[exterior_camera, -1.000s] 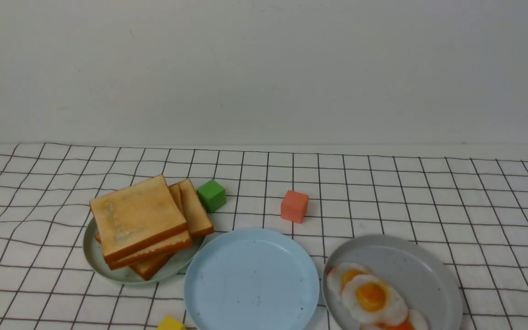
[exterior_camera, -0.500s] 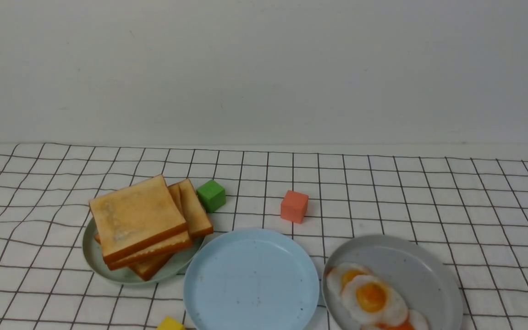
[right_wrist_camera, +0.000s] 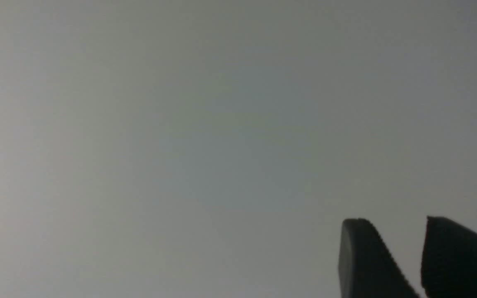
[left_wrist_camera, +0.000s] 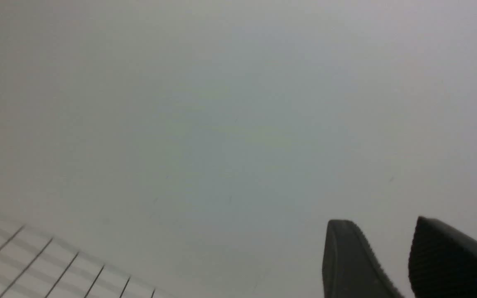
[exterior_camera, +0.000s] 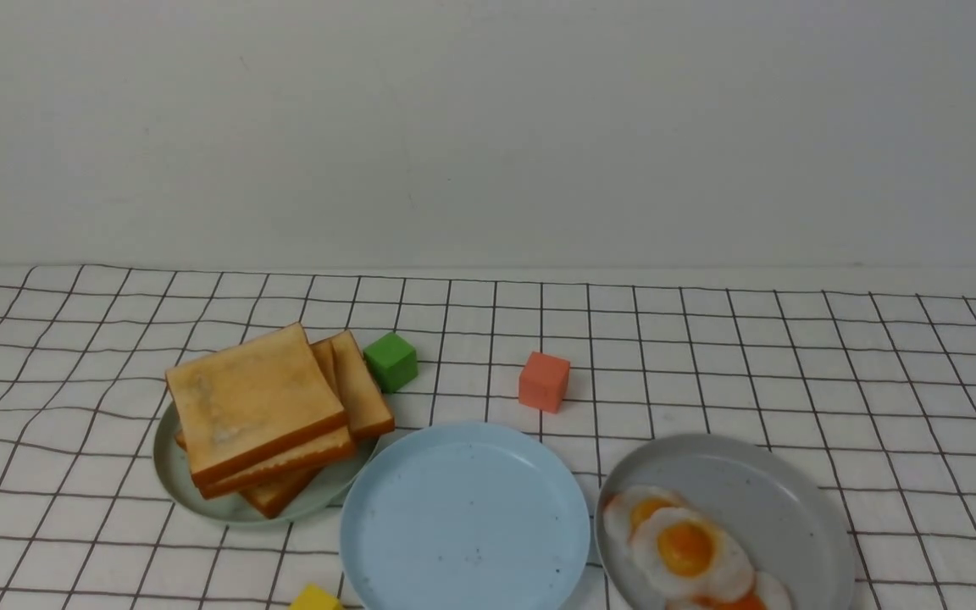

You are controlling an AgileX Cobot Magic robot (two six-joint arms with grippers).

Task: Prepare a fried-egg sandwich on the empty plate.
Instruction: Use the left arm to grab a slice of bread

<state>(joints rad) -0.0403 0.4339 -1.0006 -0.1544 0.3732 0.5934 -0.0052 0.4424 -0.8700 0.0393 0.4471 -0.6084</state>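
1. Nothing on the table has moved since the earlier frames.
2. Light-blue plate (exterior_camera: 463,517): bare, at the middle of the tabletop's (exterior_camera: 793,356) near edge. No sandwich yet.
3. Toast stack (exterior_camera: 255,402) sits on the pale green plate (exterior_camera: 168,474) just left of it. Fried eggs (exterior_camera: 687,551) lie on the grey plate (exterior_camera: 751,483) just right.
4. Left gripper (left_wrist_camera: 381,231) and right gripper (right_wrist_camera: 396,225): jaws parted, grasping nothing.
5. Judged: opening step. Next move calls for lifting the top slice alone.
6. Far half is open. Green cube (exterior_camera: 390,361) is just right of the toast, by its back end, orange cube (exterior_camera: 544,381) behind the blue plate, yellow cube (exterior_camera: 314,598) at the near edge.
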